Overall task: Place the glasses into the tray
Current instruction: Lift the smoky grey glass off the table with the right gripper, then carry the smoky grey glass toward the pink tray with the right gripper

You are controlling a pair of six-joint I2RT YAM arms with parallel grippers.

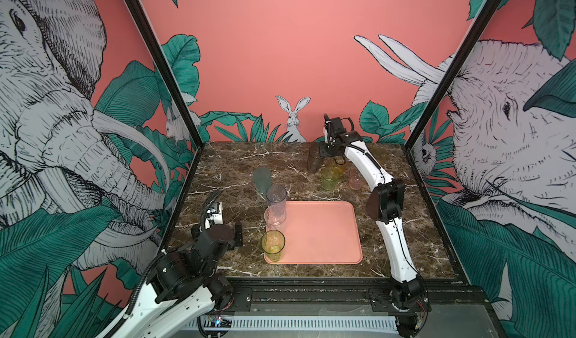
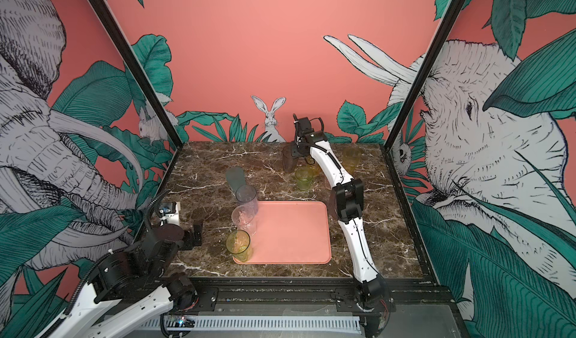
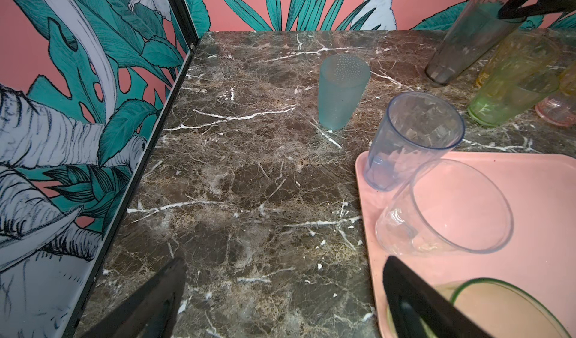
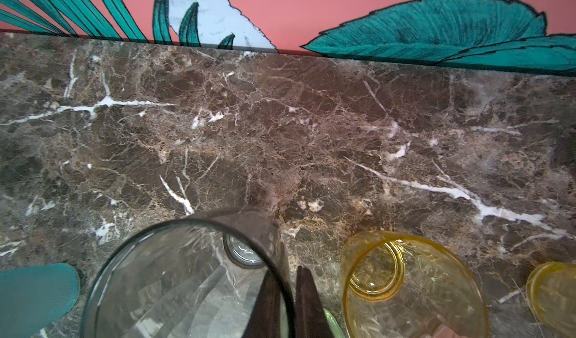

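Fingers of the right gripper (image 4: 285, 278) are pinched shut across the rim of the smoky brown tumbler (image 1: 313, 162), one inside and one outside, at the back of the marble table (image 1: 224, 171). The left gripper (image 3: 280, 292) is spread wide and holds nothing, just left of the tray (image 1: 327, 227). Along the tray's left edge stand the grey-violet tumbler (image 1: 276, 196), clear tumbler (image 1: 275, 217) and yellow-green tumbler (image 1: 273, 245).
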